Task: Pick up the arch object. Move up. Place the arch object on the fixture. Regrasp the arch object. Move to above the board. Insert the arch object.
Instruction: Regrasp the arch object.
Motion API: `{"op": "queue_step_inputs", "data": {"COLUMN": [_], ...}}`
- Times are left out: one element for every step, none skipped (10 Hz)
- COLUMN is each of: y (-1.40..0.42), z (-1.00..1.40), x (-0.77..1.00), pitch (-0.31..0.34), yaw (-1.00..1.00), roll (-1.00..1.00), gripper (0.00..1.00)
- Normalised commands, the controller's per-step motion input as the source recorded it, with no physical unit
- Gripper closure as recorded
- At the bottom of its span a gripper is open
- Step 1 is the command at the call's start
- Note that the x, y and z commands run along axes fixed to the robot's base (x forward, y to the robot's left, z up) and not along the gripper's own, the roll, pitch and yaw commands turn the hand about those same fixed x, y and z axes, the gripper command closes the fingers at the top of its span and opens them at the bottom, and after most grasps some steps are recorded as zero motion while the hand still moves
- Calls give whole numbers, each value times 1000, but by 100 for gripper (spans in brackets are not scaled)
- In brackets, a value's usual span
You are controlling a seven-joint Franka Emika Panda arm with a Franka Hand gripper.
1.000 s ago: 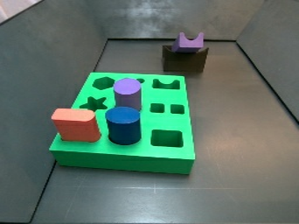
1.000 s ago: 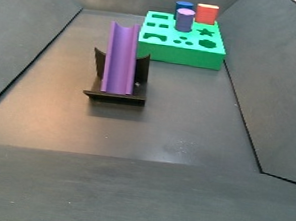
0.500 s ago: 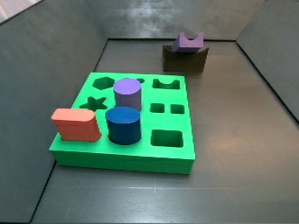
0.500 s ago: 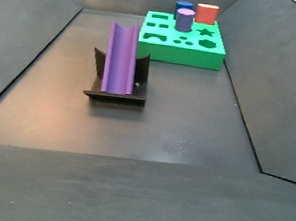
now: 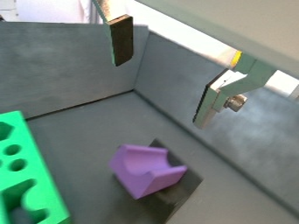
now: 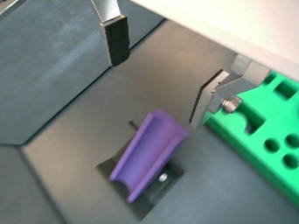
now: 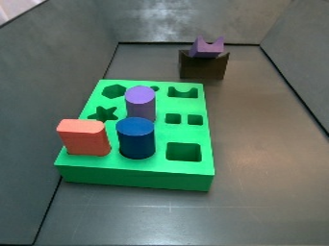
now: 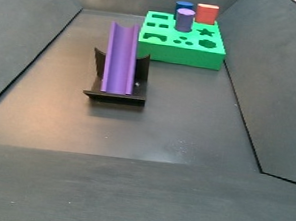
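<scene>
Above the arch object, gripper fingers spread; side views lack them.

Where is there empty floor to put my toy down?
Bare grey floor lies in front of the dark fixture holding the long purple arch object, and right of it, beside the green board. The board's top is crowded with blue, purple and red pegs. The open gripper hangs above the arch object.

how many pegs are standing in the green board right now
3. The purple cylinder stands mid-board, the blue cylinder in front of it, and the red block at the front corner of the board. The open tool hangs over the arch object.
</scene>
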Motion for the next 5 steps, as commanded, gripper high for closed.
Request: {"op": "queue_step_inputs", "data": {"y": [-30, -33, -40, -42, -45], "z": [-5, -6, 0, -2, -9], "x": [64, 77, 93, 99, 108], "pitch": [65, 82, 112, 130, 166], "yaw": [45, 51, 63, 70, 94], "roll": [1000, 1000, 1000, 1000, 1000], "gripper": [0, 0, 0, 0, 0]}}
